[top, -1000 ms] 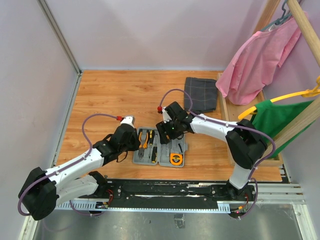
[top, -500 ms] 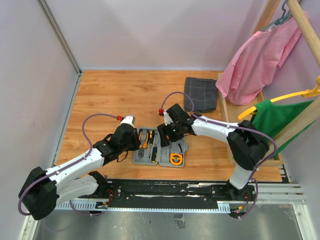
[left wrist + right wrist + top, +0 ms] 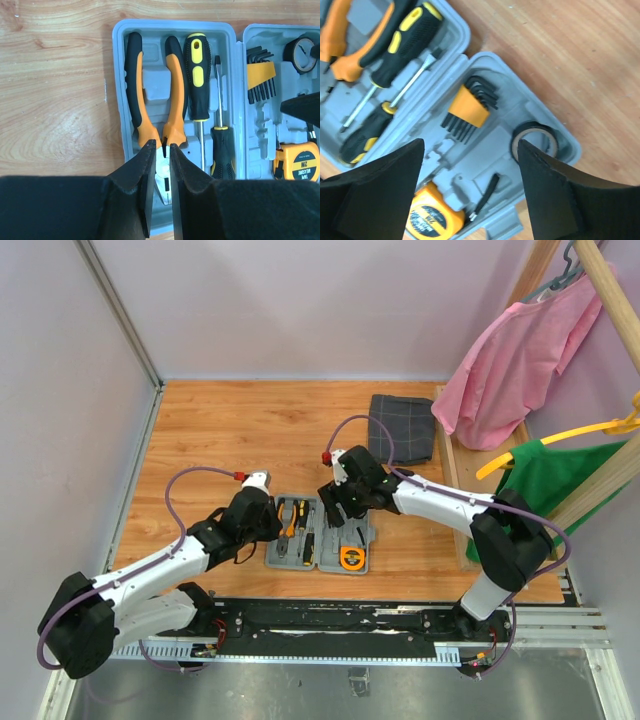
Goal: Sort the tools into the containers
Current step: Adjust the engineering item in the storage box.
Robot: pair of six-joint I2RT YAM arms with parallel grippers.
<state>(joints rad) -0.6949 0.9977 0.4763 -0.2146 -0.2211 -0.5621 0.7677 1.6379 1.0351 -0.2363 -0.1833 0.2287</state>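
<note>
Find the grey tool case point(image 3: 272, 530) lying open flat on the wooden table point(image 3: 230, 430), near the front edge, between the two arms. In its left half, seated in moulded slots: orange-and-black pliers point(image 3: 175, 95), a large screwdriver point(image 3: 197, 80) with a yellow-and-black handle, and a smaller screwdriver point(image 3: 222, 150) just beside it, pointing the other way. In the right half: hex keys point(image 3: 260, 75) in a yellow holder, a roll of black tape point(image 3: 300, 52), and a yellow tape measure point(image 3: 300, 162) at the near corner.

See the left gripper point(image 3: 161, 147) low over the pliers' pivot, fingers drawn almost together with only a thin slit between. Cannot tell whether pinching the metal or merely poised above it.

See the right gripper point(image 3: 470, 145) above the case's right half, jaws spread wide, nothing between them.

Note a folded dark checked cloth point(image 3: 402, 427) well apart, toward the table's far right.
</note>
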